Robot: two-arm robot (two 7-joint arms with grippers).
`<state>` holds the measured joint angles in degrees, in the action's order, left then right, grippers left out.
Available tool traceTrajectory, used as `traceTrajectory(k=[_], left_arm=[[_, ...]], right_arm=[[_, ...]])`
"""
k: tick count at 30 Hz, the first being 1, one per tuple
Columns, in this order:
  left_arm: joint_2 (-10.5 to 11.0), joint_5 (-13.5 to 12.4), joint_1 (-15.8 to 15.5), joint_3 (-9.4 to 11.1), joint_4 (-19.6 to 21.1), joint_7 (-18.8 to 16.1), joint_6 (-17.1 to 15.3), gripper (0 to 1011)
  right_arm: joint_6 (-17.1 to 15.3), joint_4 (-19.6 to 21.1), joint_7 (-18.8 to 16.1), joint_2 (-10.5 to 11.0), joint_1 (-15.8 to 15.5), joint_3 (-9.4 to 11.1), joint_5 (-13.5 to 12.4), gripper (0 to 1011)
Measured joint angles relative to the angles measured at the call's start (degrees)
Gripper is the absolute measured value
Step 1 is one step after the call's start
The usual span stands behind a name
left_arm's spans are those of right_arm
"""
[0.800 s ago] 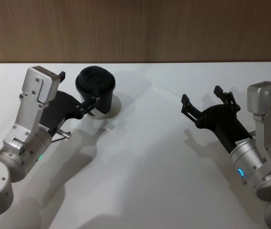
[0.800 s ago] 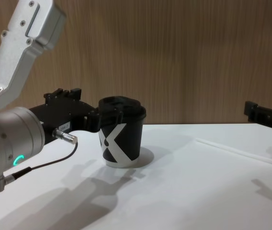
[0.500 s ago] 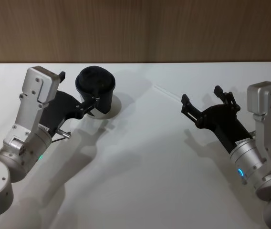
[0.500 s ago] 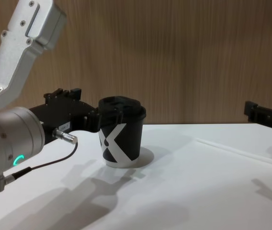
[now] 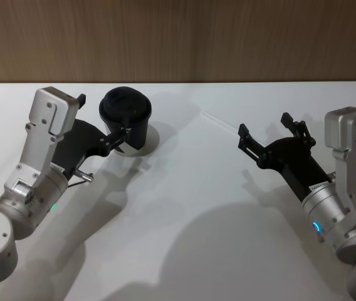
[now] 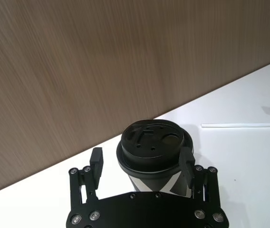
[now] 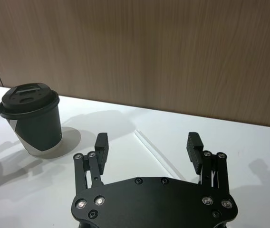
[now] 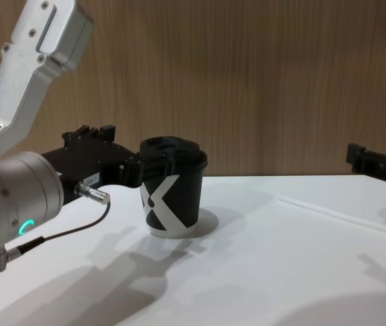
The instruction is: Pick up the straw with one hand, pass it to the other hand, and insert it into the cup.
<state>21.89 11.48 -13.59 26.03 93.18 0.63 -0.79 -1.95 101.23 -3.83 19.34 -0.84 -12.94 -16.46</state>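
Pick-up step pending; right tool [image 5: 264,124] wide open, empty, near straw [image 5: 219,120]; left tool [image 6: 142,159] open astride cup [image 5: 126,110]; next, lower, pinch straw.

The cup [image 5: 126,116] stands upright on the left: black paper with a white X mark, a black domed lid and a white base rim. The left gripper [image 5: 103,116] straddles it, fingers spread. The straw [image 5: 219,121], thin and white, lies flat well to its right, near end below the spread-fingered right gripper [image 5: 264,123].
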Motion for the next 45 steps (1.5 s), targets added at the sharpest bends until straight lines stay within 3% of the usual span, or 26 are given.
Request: traceTrajectory(k=[39, 45], left_arm=[[0.0, 0.0, 0.0, 0.0, 0.0, 0.0, 0.0, 1003], [0.0, 0.0, 0.0, 0.0, 0.0, 0.0, 0.0, 1003]], right_arm=[[0.0, 0.0, 0.0, 0.0, 0.0, 0.0, 0.0, 1001], [0.5, -0.7, -0.9, 0.7, 0.8, 0.8, 0.1, 1001]])
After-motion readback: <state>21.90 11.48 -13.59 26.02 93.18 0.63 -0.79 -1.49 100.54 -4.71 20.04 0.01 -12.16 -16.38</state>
